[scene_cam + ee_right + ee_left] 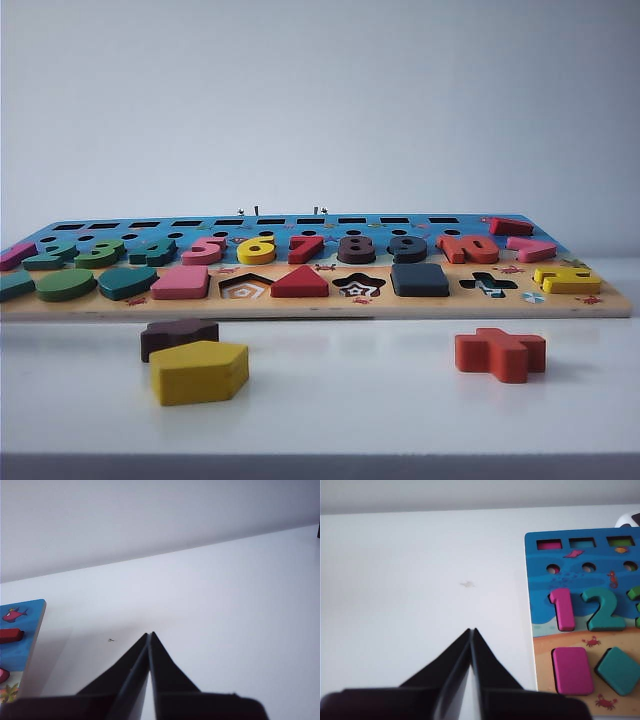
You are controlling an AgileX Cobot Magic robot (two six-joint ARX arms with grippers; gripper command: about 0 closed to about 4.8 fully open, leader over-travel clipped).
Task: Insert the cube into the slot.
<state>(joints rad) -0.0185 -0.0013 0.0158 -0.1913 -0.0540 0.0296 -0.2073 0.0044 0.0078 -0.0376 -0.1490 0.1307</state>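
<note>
The dark navy cube (420,279) lies flat in the front row of the wooden puzzle board (320,306), between the star-shaped cut-out (358,285) and the cross-shaped cut-out (488,285). The slot's floor is hidden beneath the cube. My left gripper (472,630) is shut on nothing, above bare white table just off the board's end where the pink 1 (562,609) sits. Off the board's opposite end, my right gripper (150,634) is shut and empty over bare table. Neither gripper shows in the exterior view.
On the table in front of the board lie a yellow pentagon (198,372), a dark brown lobed block (178,336) and an orange-red cross block (500,353). A pentagon cut-out (245,287) stands unfilled. Number and shape blocks fill much of the board.
</note>
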